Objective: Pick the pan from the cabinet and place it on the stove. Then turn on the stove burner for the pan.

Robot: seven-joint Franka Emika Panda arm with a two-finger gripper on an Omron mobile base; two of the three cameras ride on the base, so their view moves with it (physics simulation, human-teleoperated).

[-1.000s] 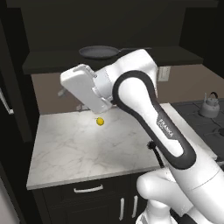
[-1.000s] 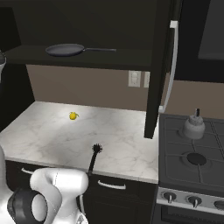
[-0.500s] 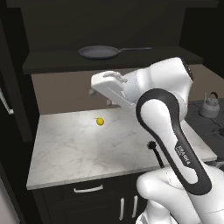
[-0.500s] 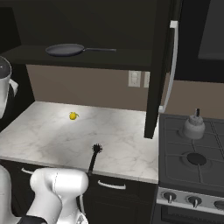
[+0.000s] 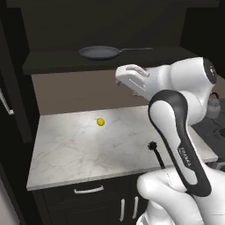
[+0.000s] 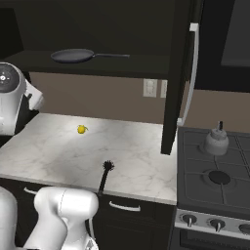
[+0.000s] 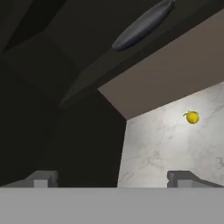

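Dark grey pan (image 5: 100, 52) flat on open cabinet (image 6: 181, 73) shelf, handle pointing right. Dark stove (image 6: 215, 180) at far right, beside the tabletop (image 6: 58, 151).

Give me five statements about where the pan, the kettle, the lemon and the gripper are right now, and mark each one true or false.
1. The pan lies on the shelf of the open cabinet, above the counter. True.
2. The kettle stands on the marble counter. False: it stands on the stove.
3. The gripper is shut on the pan's handle. False: in the hand view its fingertips stand wide apart with nothing between them, and the pan is up ahead of it.
4. A small yellow lemon lies on the counter. True.
5. A black brush lies inside the cabinet beside the pan. False: it is at the counter's front edge.
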